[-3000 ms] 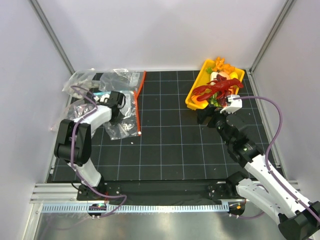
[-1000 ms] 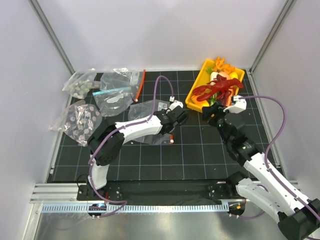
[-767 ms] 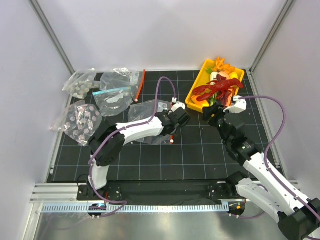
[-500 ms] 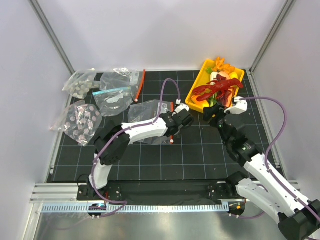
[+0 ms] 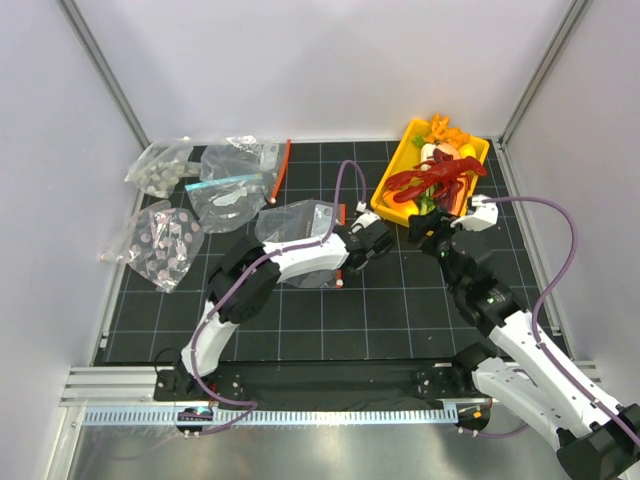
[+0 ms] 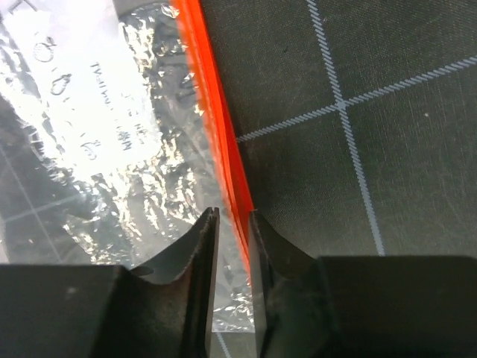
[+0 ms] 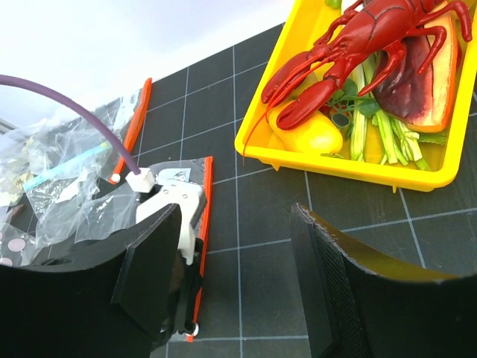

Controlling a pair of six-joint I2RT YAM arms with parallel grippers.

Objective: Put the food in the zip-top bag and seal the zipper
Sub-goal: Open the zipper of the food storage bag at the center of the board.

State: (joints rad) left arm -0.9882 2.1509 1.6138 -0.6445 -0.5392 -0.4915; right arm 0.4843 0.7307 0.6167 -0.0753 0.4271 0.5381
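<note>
The zip-top bag (image 5: 295, 232) lies crinkled on the black mat at mid-table. Its red-orange zipper (image 6: 216, 112) runs along the edge facing the tray and also shows in the right wrist view (image 7: 200, 224). My left gripper (image 5: 362, 246) is closing on the bag at the zipper, which passes between its fingertips in the left wrist view (image 6: 232, 215). The red lobster (image 5: 430, 180) lies on top of the yellow tray (image 5: 384, 206), with a yellow piece (image 7: 317, 134) beneath it and orange pieces (image 5: 445, 128) at the far end. My right gripper (image 5: 425, 232) is open and empty beside the tray's near corner.
Two bags of grey discs (image 5: 160, 240) (image 5: 160, 165), a blue-strip bag (image 5: 230, 190) and another red-strip bag (image 5: 283, 165) lie at the left rear. The tray also holds a dark red-purple slab (image 7: 417, 82) and a white-green leek (image 7: 358, 127). Enclosure walls stand on three sides.
My left arm has pulled the zip-top bag from the left pile to mid-table beside the tray, and is still creeping right. My right arm has barely moved.
</note>
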